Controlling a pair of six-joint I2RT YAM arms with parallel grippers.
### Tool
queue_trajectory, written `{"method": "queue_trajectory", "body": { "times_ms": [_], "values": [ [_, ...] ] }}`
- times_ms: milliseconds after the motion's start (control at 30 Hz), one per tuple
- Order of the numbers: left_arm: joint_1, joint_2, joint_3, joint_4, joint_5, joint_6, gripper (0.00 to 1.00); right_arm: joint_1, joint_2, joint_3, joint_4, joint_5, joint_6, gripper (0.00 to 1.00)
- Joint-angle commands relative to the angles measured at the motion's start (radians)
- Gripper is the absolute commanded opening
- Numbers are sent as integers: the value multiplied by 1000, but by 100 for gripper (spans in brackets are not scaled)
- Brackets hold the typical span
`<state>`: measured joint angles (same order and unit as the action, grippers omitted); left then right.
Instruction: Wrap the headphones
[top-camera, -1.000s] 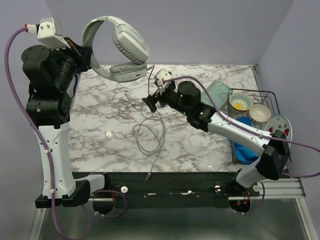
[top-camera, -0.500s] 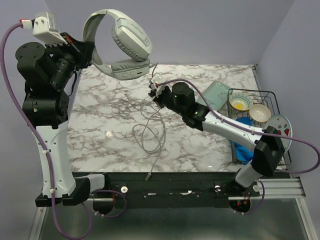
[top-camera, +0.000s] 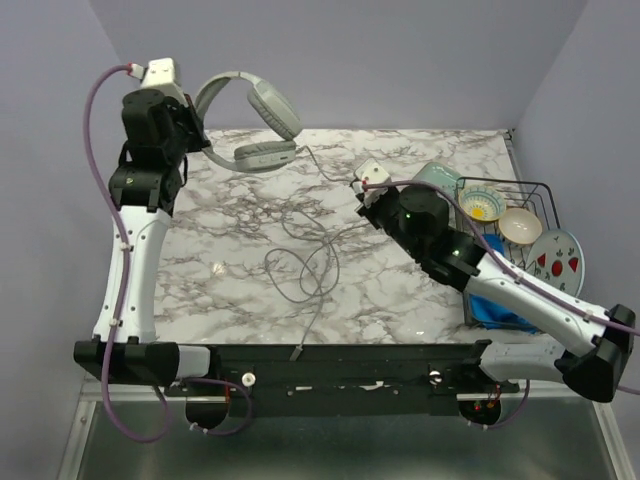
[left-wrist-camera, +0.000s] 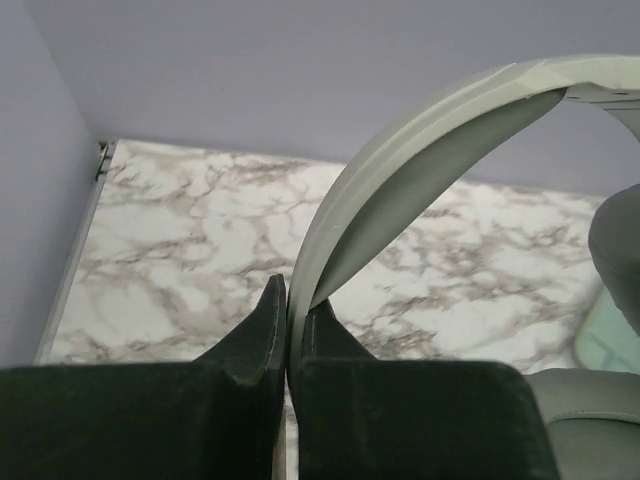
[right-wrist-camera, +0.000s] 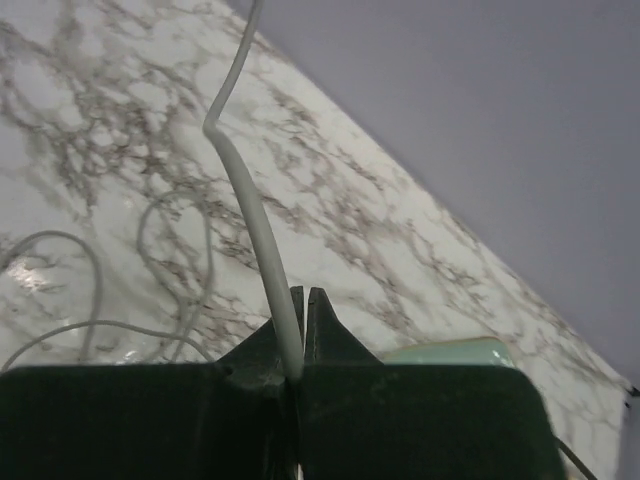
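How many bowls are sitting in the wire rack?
2. A yellow-centred bowl sits at the left end of the wire rack, a beige bowl just right of it. Others may be hidden.

No writing, brand mark, number or sign can be read in any of the three views.
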<state>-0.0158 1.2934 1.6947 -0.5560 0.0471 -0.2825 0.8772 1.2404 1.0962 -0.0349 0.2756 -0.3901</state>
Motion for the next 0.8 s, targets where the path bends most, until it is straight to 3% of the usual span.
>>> {"method": "queue_trajectory", "body": {
  "times_ms": [0, 133, 400, 600, 767],
  "values": [
    [-125, 52, -96, 122, -259, 245, 0, -3, -73, 91, -193, 292, -110, 1],
    [-223, 108, -156, 125, -323, 377, 0, -3, -90, 191, -237, 303, -171, 1],
    [-461, 109, -262, 85, -288, 572, 0, -3, -26, 363, -243, 111, -217, 1],
    [-541, 57, -279, 5, -92, 588, 0, -9, 62, 401, -221, 97, -240, 1],
    [-547, 4, -268, -65, 158, 557, 0, -47, 103, 433, -218, 82, -221, 1]
  ]
}}
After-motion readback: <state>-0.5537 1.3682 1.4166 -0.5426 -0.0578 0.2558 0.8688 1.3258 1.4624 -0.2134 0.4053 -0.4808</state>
